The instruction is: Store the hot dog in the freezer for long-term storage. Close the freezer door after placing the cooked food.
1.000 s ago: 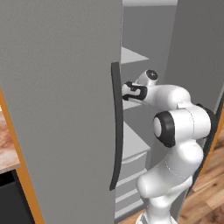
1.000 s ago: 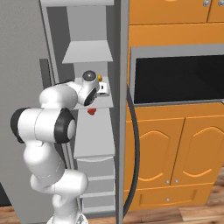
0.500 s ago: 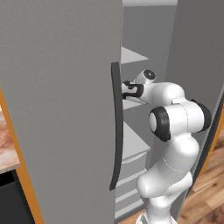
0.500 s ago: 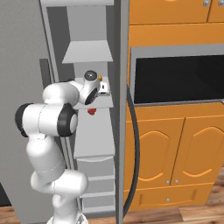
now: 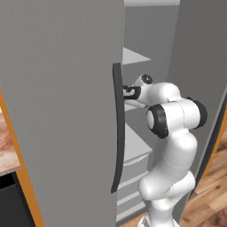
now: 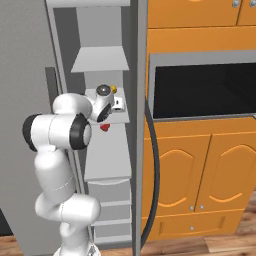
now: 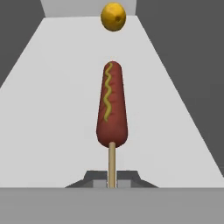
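Over the freezer [image 6: 92,30] shelf [image 7: 57,109], my gripper [image 7: 112,180] pinches the hot dog [image 7: 112,109] by its stick; not released. Freezer door [image 5: 57,111] stands open; closing remains.

White shelf [image 7: 52,96] lies bare either side; yellow ball [image 7: 113,16] blocks far end.

Hot dog [image 7: 112,107]: reddish-brown, darker at the edges, with a yellow zigzag line down its length; its stick [image 7: 112,164] is pale tan. Ball [image 7: 113,16] beyond it: yellow-orange, faintly mottled. Shelf [image 7: 57,109] under both: plain off-white, flanked by dark grey walls. Freezer door [image 5: 57,102]: flat mid-grey, no pattern, with a charcoal handle [image 5: 118,128]. Drawers [image 6: 107,195]: white to light grey. Small lump [image 6: 104,127] below the shelf: red. Cabinets [image 6: 200,170]: orange, with small silver knobs. Oven opening [image 6: 205,90]: black, framed in light grey. Floor [image 5: 213,195]: brown wood grain.
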